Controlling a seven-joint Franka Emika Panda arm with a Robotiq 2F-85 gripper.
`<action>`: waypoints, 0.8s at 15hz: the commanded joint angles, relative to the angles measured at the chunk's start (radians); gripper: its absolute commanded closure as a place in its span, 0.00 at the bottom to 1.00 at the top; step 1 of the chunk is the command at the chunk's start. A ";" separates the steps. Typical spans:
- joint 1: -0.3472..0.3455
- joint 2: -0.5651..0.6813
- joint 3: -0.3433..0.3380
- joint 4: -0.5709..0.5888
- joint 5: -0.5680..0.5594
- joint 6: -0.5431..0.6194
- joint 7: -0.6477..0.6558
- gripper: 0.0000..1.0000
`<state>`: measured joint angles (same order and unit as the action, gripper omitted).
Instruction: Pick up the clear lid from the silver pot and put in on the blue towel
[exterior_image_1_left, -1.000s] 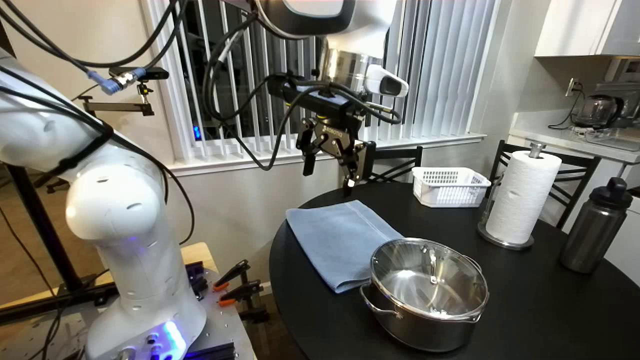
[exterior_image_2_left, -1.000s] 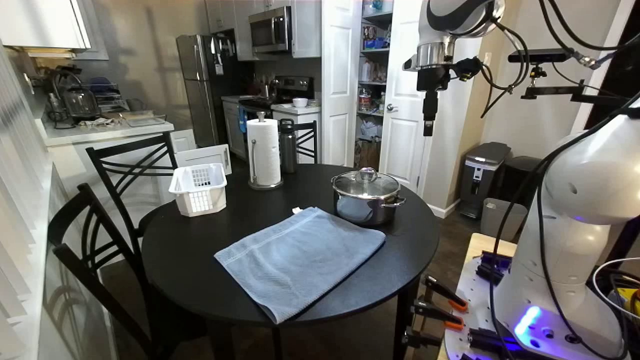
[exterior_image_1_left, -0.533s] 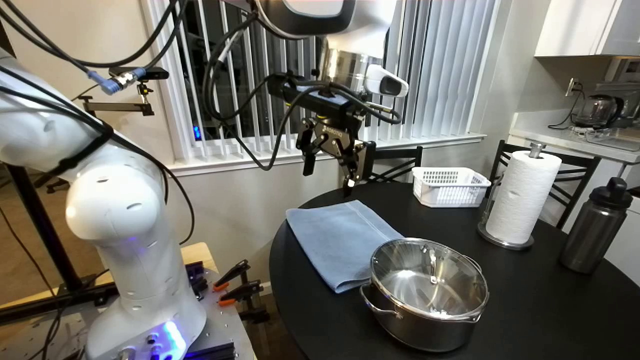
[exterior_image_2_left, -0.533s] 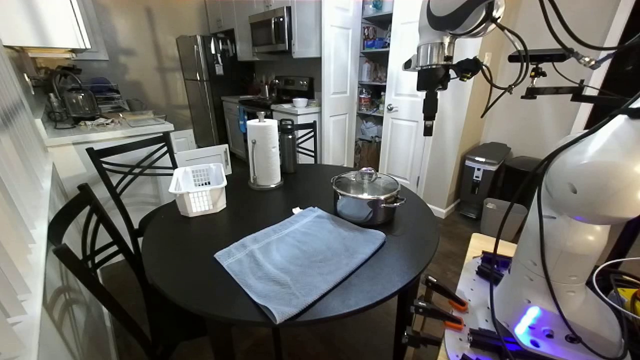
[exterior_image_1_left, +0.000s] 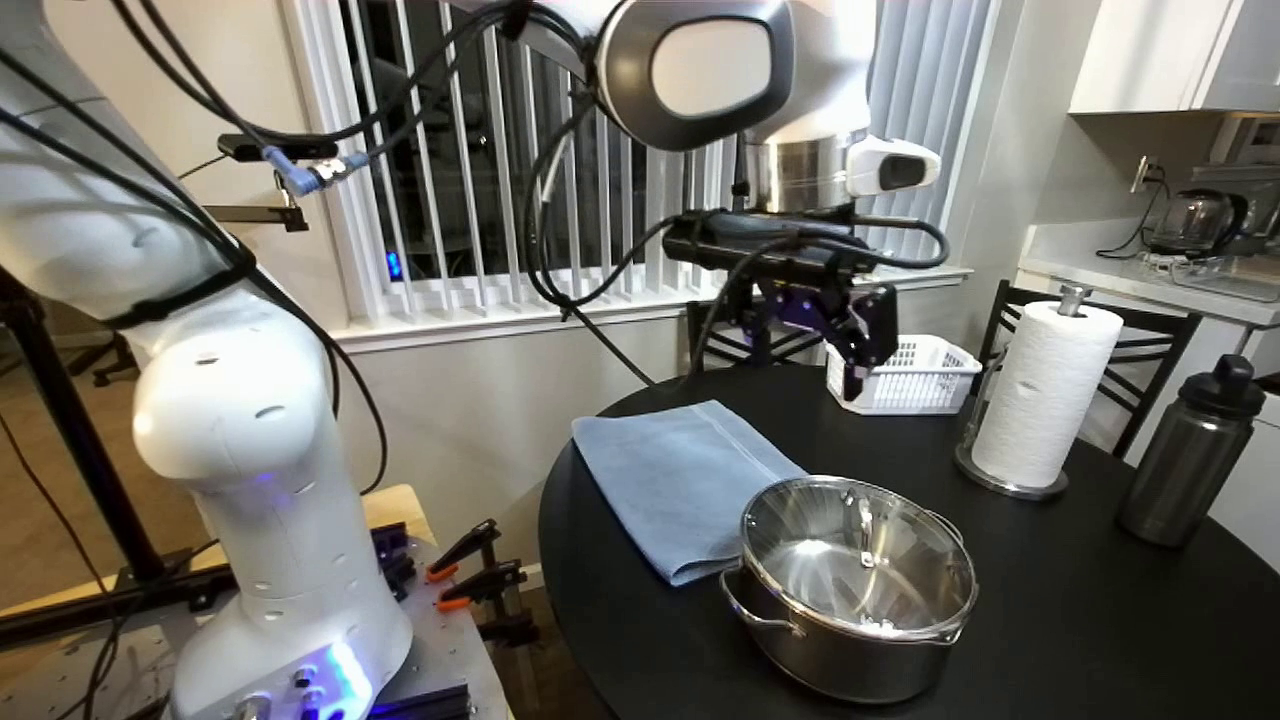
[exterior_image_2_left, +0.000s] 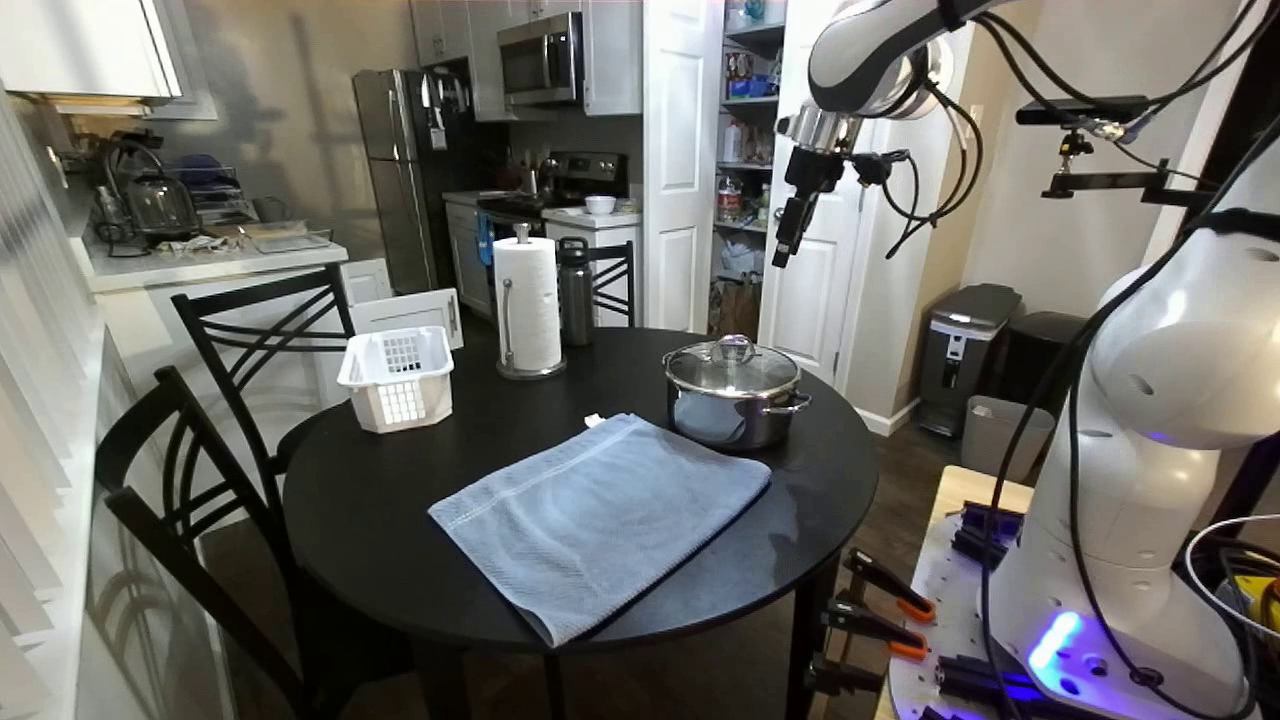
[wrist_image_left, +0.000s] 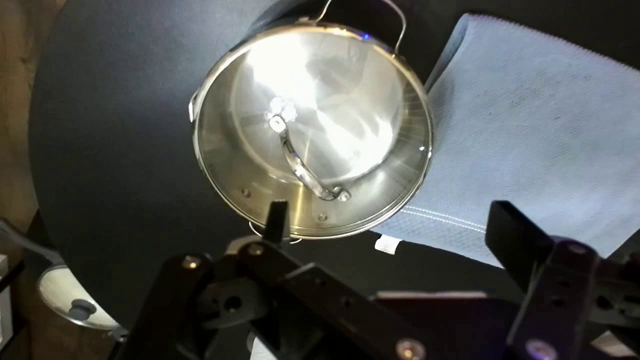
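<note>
Fingers (wrist_image_left: 516, 239) swung nearer, clear lid (wrist_image_left: 296, 162) well below

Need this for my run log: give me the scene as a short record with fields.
target: round metal-rimmed clear-glass lid with arched metal handle
lid position: on the shiny round stainless-steel pot
destination: folded pale-blue cloth towel, beside the pot; contact unclear
effector: black two-fingered gripper, open, holding nothing
surface: round black table
also on table: white plastic basket, white paper-towel roll, grey metal black-capped bottle
</note>
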<state>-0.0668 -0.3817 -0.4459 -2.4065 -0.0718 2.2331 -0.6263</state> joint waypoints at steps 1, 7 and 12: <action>0.018 0.170 -0.023 0.074 0.119 0.076 -0.182 0.00; -0.061 0.402 0.035 0.189 0.228 0.090 -0.371 0.00; -0.128 0.515 0.115 0.233 0.075 0.183 -0.375 0.00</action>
<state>-0.1473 0.0677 -0.3835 -2.2077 0.0814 2.3619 -0.9761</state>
